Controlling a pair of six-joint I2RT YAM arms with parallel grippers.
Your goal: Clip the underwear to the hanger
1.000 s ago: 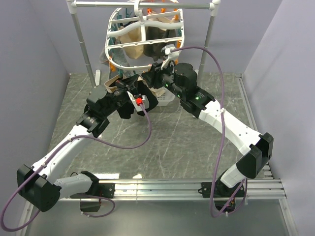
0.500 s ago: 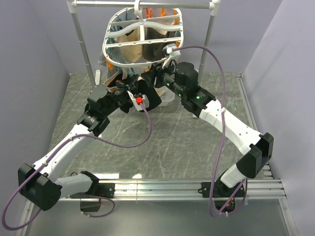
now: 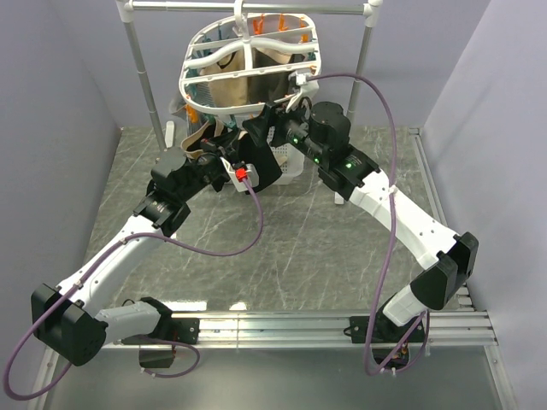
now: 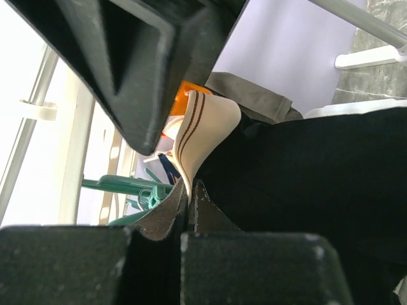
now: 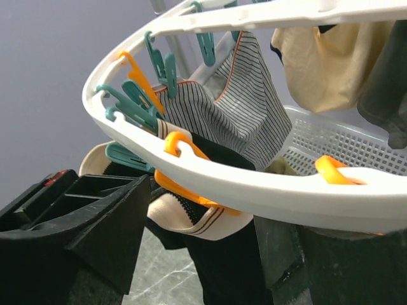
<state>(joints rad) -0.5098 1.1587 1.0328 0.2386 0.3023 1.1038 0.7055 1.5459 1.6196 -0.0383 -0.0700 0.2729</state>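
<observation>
table (image 3: 299, 248) grey marbled | walls (image 3: 51, 128) lilac | rail stand (image 3: 363, 60) at back | left jaws clamped on underwear (image 4: 305, 171) | right jaws apart

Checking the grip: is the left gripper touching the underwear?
Touching. The left wrist view shows the left gripper pinching the underwear at its waistband.

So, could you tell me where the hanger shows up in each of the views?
Top external: the hanger, top centre, hung from the rail.
Left wrist: its white bars along the left edge.
Right wrist: its white rim arcing across the middle.
Shared landmark: the orange clothespins on it.
</observation>
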